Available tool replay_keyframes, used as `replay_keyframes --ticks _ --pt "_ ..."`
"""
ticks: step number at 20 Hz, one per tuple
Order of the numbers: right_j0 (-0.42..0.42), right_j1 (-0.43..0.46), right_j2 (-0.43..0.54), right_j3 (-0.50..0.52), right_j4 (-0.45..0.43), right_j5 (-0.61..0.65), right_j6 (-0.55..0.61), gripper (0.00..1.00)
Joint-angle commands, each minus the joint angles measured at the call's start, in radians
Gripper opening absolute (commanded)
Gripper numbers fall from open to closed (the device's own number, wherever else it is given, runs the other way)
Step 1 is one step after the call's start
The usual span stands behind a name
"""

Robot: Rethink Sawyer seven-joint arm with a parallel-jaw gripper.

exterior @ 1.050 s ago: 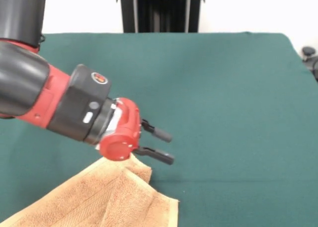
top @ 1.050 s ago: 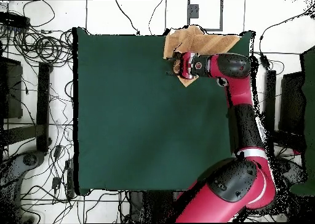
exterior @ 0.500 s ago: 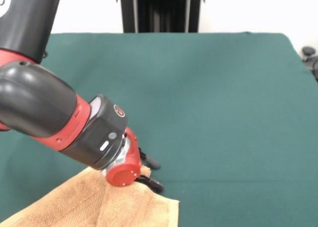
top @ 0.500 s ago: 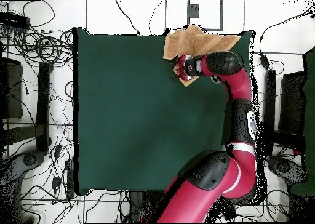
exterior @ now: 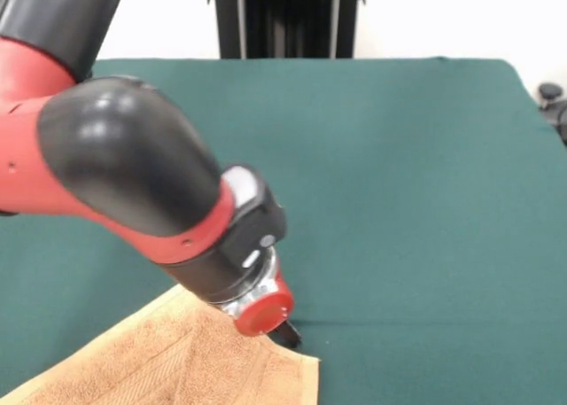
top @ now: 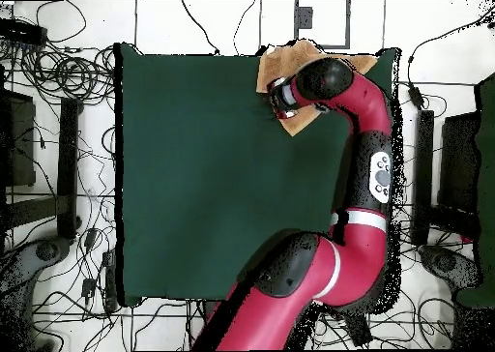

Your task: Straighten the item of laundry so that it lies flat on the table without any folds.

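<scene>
The tan towel (exterior: pixel 168 365) lies rumpled at the green desk's (exterior: pixel 399 175) corner, partly cut off by the front view's lower edge, while the arm's bulk hides most of the claw (exterior: pixel 285 332), so its opening cannot be told

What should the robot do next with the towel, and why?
Probably close on the towel's corner and pull it toward the middle of the table. The gripper sits low at that corner, though I cannot tell if it is open or shut. In the overhead view the towel is bunched at the table's edge, partly hanging off it.
</scene>
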Motion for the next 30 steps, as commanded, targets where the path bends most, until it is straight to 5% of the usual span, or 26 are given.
replay_keyframes --ticks 1,4,11,18,25,30 --pt "-0.036 0.069 -0.118 -0.152 -0.279 -0.351 -0.073 1.0" --pt "-0.051 0.076 -0.074 -0.172 -0.27 -0.233 -0.053 1.0" --pt "0.083 0.054 -0.346 -0.217 -0.544 -0.373 0.123 1.0" --pt "0.17 0.03 -0.534 -0.191 -0.714 -0.499 0.219 1.0" --pt "0.083 -0.021 -0.39 -0.127 -0.51 -0.476 -0.05 1.0" --pt "0.071 -0.028 -0.391 -0.104 -0.47 -0.492 -0.067 1.0"
